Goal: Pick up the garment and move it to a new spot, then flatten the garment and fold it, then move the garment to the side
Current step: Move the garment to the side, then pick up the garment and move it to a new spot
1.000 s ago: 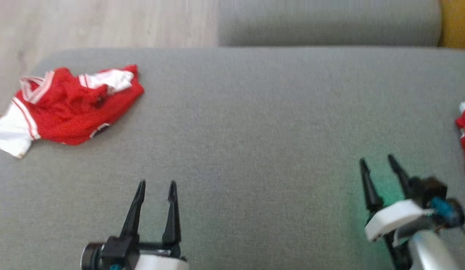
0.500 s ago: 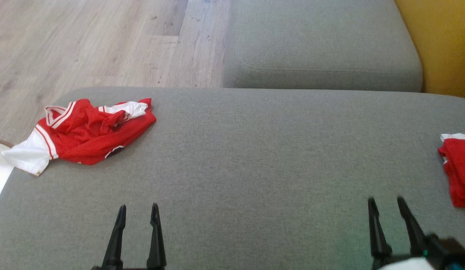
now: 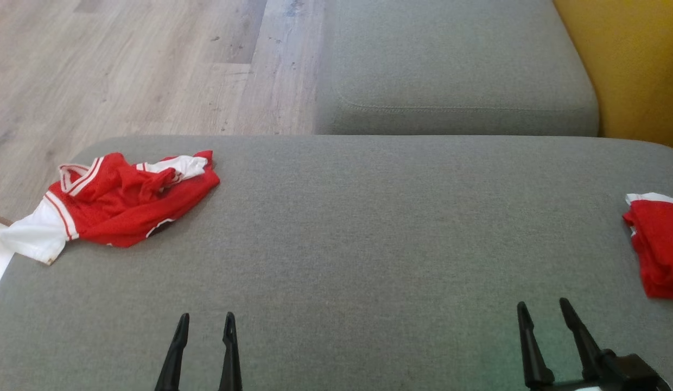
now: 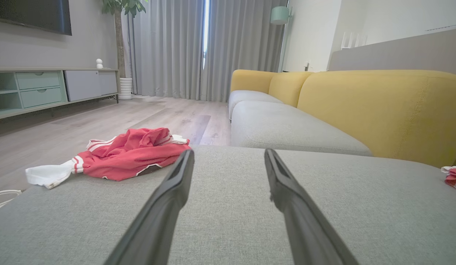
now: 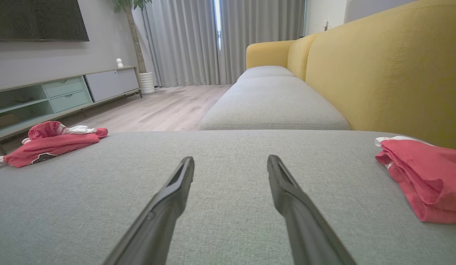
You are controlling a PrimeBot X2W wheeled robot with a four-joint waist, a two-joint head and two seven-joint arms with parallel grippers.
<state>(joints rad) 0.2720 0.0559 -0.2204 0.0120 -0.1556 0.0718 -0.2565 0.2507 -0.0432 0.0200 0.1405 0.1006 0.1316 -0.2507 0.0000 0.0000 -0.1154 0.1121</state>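
Big grey sofa seat (image 3: pixel 369 233) up front, another grey cushion (image 3: pixel 450 65) behind it, mustard-yellow backrest (image 4: pixel 378 106) on the right. Light wood floor (image 3: pixel 125 65) on the left, with a low TV console (image 4: pixel 47 88), potted plant (image 4: pixel 125 87) and grey curtains (image 4: pixel 169 48) at the far end.

On the near cushion (image 3: pixel 369 244), the crumpled jersey (image 3: pixel 119 203) lies at the head view's mid-left and the folded garment (image 3: pixel 659 250) at its right edge. Behind, a second cushion (image 3: pixel 450 70) lies at upper centre, with floor (image 3: pixel 125 65) at upper left.
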